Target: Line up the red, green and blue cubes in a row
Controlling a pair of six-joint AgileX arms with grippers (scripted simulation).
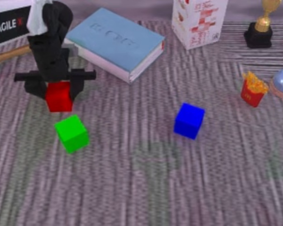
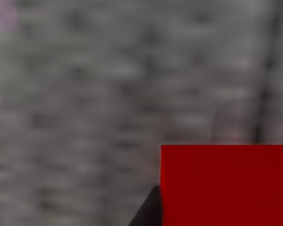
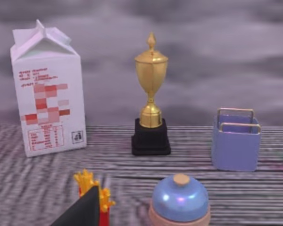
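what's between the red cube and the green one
Nothing visible. The red cube, at the left gripper, sits just behind the green cube with only bare table between; the blue cube lies off right.

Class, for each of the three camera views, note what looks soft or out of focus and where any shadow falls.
Top view: the blue cube casts only a faint shadow on the table. Left wrist view: the table surface is blurred, and the red cube fills one corner. Right wrist view: the backdrop is hazy behind the trophy.
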